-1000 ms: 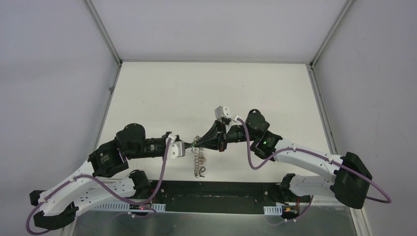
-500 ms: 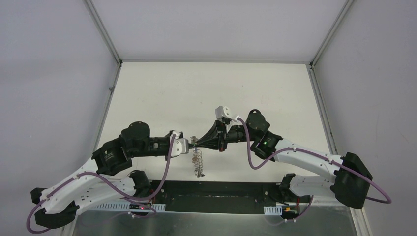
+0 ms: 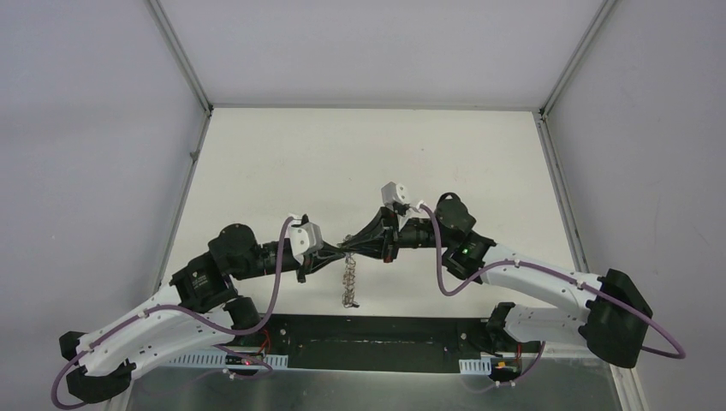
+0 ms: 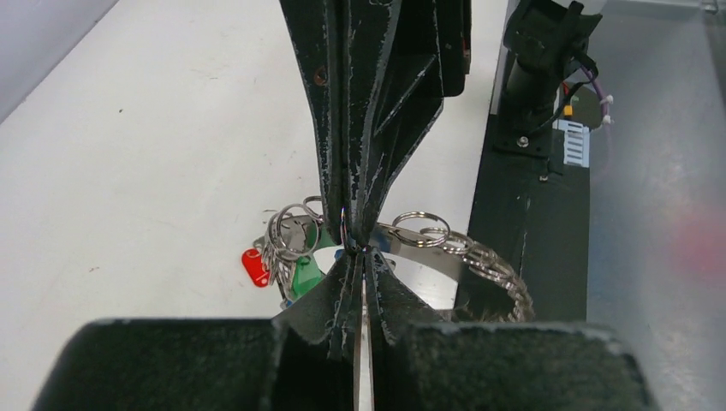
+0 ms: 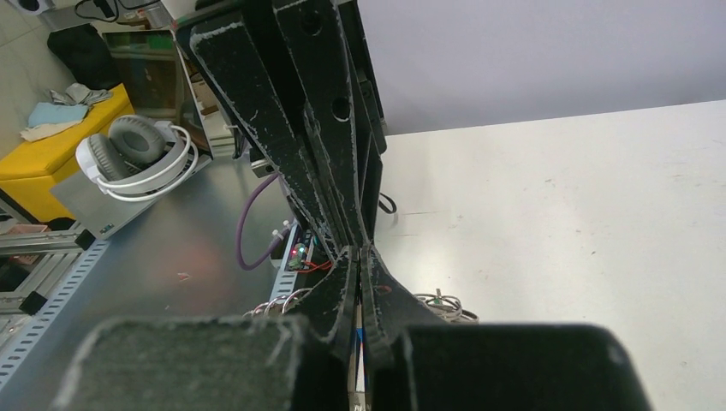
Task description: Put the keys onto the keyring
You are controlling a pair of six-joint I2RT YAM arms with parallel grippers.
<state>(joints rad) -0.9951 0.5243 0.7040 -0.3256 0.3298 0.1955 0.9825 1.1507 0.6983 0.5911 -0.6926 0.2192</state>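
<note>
The keyring [image 4: 432,253], a flat grey ring edged with wire loops, hangs on edge below the point where both grippers meet; in the top view the keyring [image 3: 348,279] is a thin vertical line. My right gripper [image 3: 353,249] is shut at its rim and carries it. My left gripper [image 4: 360,254] is shut tip to tip against the right fingers [image 4: 360,128], with a thin silver sliver between its jaws and a bit of blue [image 4: 341,253] at the tips, seemingly the blue-tagged key. A red tag [image 4: 254,266] and a green tag [image 4: 305,276] hang among the loops.
The black base plate [image 3: 385,330] and the arm mounts run along the near table edge, just below the hanging ring. White table [image 3: 342,163] stretches behind the grippers. Off the table, headphones [image 5: 137,154] lie on a metal surface.
My left arm has pushed right and rolled its wrist, bringing its shut fingers against the right gripper's tips. The right gripper and the hanging ring have shifted slightly right.
</note>
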